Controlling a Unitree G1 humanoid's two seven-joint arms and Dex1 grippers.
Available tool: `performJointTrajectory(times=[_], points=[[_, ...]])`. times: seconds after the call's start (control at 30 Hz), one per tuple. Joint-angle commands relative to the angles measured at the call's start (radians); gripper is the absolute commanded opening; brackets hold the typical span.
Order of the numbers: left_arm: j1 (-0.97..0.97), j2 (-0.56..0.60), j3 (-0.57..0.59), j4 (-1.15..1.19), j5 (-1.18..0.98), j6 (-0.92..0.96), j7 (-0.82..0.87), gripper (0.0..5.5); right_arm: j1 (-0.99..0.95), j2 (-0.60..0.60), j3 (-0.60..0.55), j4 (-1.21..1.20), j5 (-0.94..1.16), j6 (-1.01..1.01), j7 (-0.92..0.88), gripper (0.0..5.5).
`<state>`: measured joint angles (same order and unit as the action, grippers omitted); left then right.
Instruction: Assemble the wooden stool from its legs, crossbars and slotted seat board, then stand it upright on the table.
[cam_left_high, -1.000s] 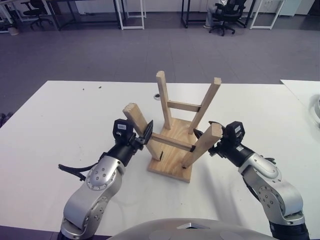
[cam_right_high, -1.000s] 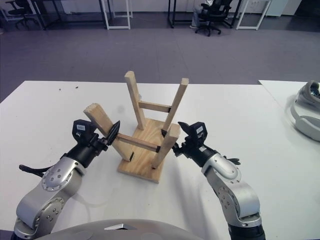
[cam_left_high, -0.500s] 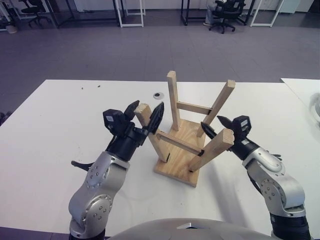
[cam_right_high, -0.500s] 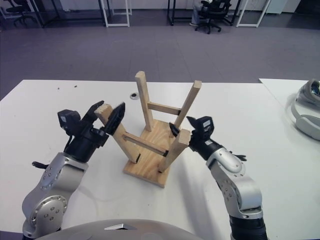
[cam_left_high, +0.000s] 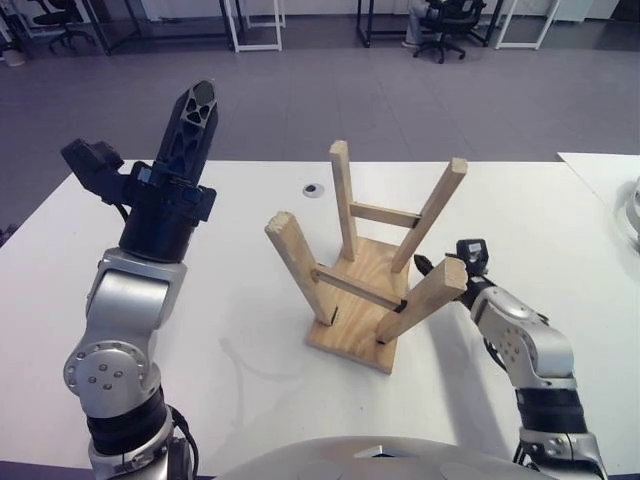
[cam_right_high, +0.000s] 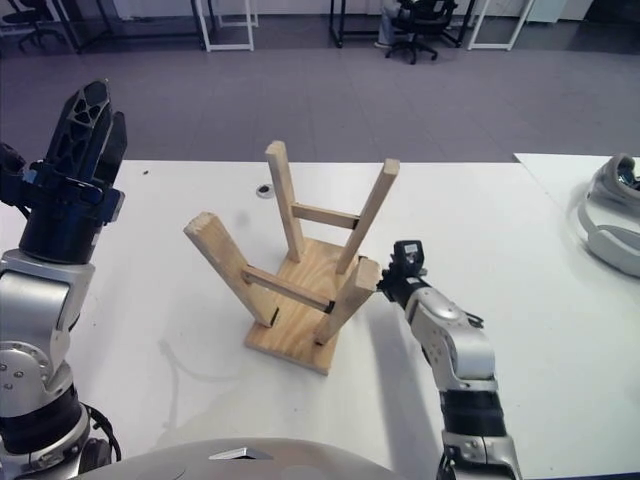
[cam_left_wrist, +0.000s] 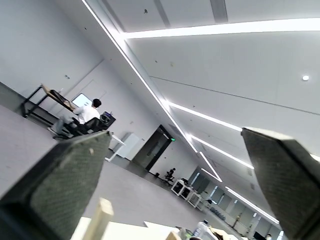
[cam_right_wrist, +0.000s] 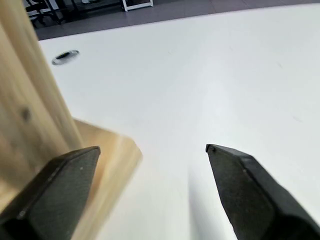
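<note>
The wooden stool (cam_left_high: 352, 328) lies upside down on the white table (cam_left_high: 140, 300), seat board flat and its legs slanting upward. Crossbars (cam_left_high: 385, 213) join the legs in pairs. My left gripper (cam_left_high: 197, 100) is raised high above the table's left side, pointing up, open and empty, well away from the stool. In the left wrist view its fingers (cam_left_wrist: 65, 175) stand wide apart against the ceiling. My right gripper (cam_left_high: 437, 268) sits low by the base of the near-right leg (cam_left_high: 425, 298). It is open, one finger (cam_right_wrist: 65, 185) close beside the leg, bare table between the fingers.
A round cable hole (cam_left_high: 314, 189) lies in the table behind the stool. A white headset-like object (cam_right_high: 610, 215) rests on a neighbouring table at the far right. Office chairs and desk frames stand on the floor beyond the table's far edge.
My left arm has let go of the near-left leg and swung up and outward, gripper now pointing at the ceiling. The right gripper has stayed by the near-right leg. The stool rests where it was set.
</note>
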<state>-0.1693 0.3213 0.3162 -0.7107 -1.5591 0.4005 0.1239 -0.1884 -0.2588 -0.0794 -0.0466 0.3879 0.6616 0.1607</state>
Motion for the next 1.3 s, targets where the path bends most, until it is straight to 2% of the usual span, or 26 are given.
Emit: performJointTrajectory(times=[0.03, 0.17, 0.23, 0.33, 0.4, 0.5, 0.6, 0.7, 0.83, 0.9, 1.0, 1.13, 1.3], points=[[0.030, 0.009, -0.034, 0.020, 0.056, 0.008, -0.004, 4.78, -0.200, 0.082, 0.008, 0.194, -0.027, -0.057, -0.019, 3.95], [0.079, -0.022, -0.107, 0.016, 0.130, 0.017, 0.014, 4.78, -0.315, 0.149, -0.020, 0.368, -0.042, -0.158, -0.020, 3.95], [0.104, -0.030, -0.136, -0.003, 0.155, 0.018, 0.017, 4.78, -0.299, 0.132, -0.062, 0.316, -0.039, -0.194, -0.034, 3.95], [0.139, -0.037, -0.140, -0.037, 0.183, 0.001, 0.024, 4.78, -0.223, 0.044, -0.166, 0.021, 0.005, -0.170, -0.032, 3.95], [0.150, -0.043, -0.140, -0.051, 0.204, -0.011, 0.028, 4.78, -0.208, -0.015, -0.252, -0.270, 0.129, -0.069, -0.037, 3.95], [0.165, -0.047, -0.148, -0.050, 0.232, -0.010, 0.026, 4.78, -0.236, -0.042, -0.307, -0.643, 0.418, 0.081, -0.162, 3.95], [0.197, -0.038, -0.146, -0.053, 0.244, 0.000, 0.014, 4.78, -0.330, -0.045, -0.274, -0.810, 0.771, 0.085, -0.406, 3.95], [0.188, -0.013, -0.145, -0.037, 0.258, 0.017, -0.009, 4.78, -0.237, -0.132, -0.187, -0.858, 0.973, 0.130, -0.415, 3.95], [0.166, 0.017, -0.175, -0.019, 0.292, 0.046, -0.041, 4.78, -0.170, -0.299, -0.108, -0.842, 1.068, 0.205, -0.386, 3.95], [0.167, 0.012, -0.200, -0.016, 0.320, 0.052, -0.047, 4.78, -0.165, -0.380, -0.016, -0.839, 0.941, 0.253, -0.318, 3.95], [0.172, 0.002, -0.223, -0.011, 0.349, 0.052, -0.049, 4.78, -0.230, -0.393, 0.140, -0.817, 0.751, 0.265, -0.270, 3.95], [0.154, -0.011, -0.242, 0.032, 0.373, 0.060, -0.050, 4.78, -0.391, -0.500, 0.434, -0.818, 0.358, 0.280, -0.166, 3.95], [0.118, -0.082, -0.320, 0.050, 0.398, 0.073, -0.038, 4.78, -0.449, -0.557, 0.655, -0.809, 0.123, 0.334, -0.035, 3.95]])
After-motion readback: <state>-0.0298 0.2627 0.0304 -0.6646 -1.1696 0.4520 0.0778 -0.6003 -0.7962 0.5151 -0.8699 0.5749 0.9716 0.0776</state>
